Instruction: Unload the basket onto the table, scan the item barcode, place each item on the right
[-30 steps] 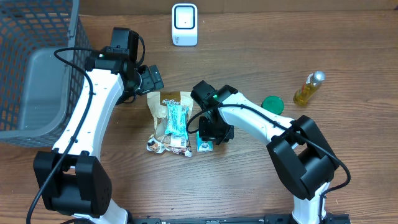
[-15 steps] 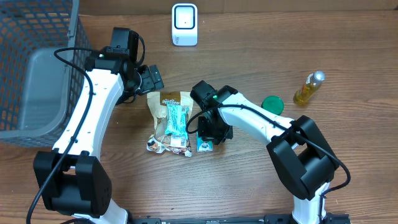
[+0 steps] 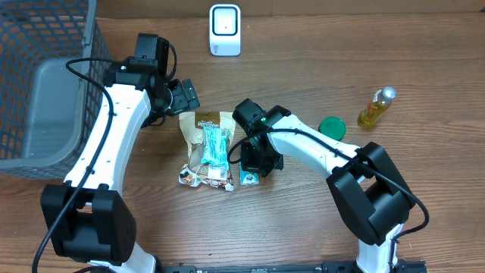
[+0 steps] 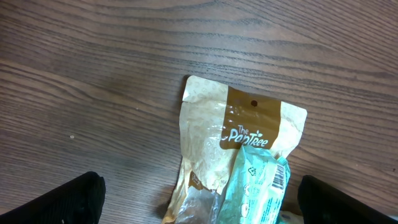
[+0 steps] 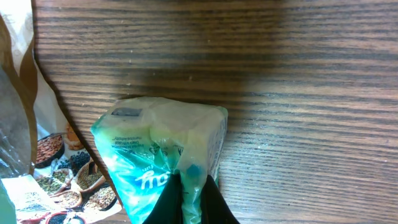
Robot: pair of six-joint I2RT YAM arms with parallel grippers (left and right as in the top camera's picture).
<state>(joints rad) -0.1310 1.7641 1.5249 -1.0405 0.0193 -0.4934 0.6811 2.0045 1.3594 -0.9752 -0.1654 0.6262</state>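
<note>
The green packet is pinched tight by the right gripper; the white scanner is set well apart, up the table.

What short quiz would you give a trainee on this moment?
1. True or false: the right jaws are shut on the small teal packet.
2. Where is the white scanner? A) near the table's far edge, B) inside the wire basket, C) touching the green lid.
3. Fill in: the brown pouch is printed "The ____".

Key: 1 true; 2 A; 3 PanTree.
</note>
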